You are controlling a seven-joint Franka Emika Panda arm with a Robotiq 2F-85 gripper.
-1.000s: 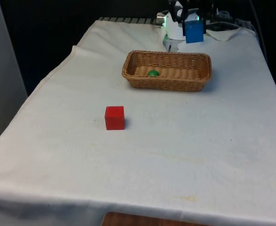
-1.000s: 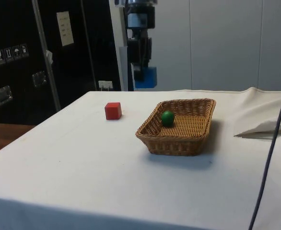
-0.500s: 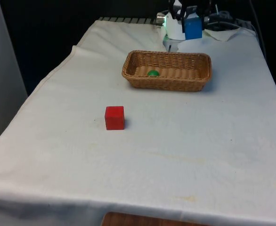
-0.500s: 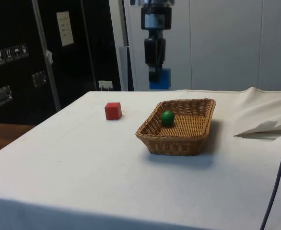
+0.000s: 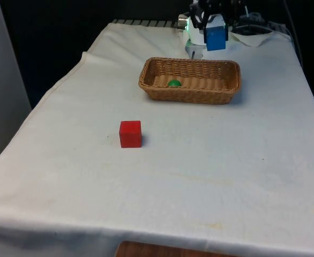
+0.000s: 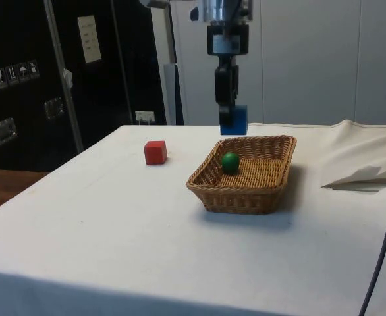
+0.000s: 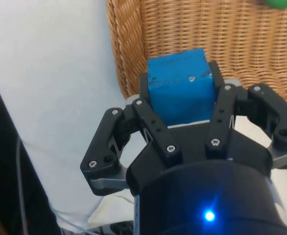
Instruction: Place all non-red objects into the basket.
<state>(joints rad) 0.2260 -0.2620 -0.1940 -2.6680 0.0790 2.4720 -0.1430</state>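
My gripper (image 7: 181, 90) is shut on a blue cube (image 7: 179, 84), held in the air above the far rim of the wicker basket (image 5: 189, 96). The blue cube (image 5: 216, 37) hangs behind the basket in the front view, and in the side view the blue cube (image 6: 234, 121) sits just over the basket (image 6: 246, 191) at its far edge, with the gripper (image 6: 230, 112) above it. A green ball (image 5: 173, 83) lies inside the basket, also seen as the green ball (image 6: 230, 162) near the middle. A red cube (image 5: 130, 134) rests on the cloth, well in front of the basket.
The white cloth (image 5: 200, 176) covers the table. A rumpled fold of cloth (image 6: 364, 172) lies beyond the basket in the side view. A cable (image 6: 381, 243) hangs across the side view's right. Dark cabinets (image 6: 55, 79) stand behind the table.
The gripper has carried the blue cube sideways towards the basket and a little lower, from beside it to over its far rim. Ball and red cube have not moved.
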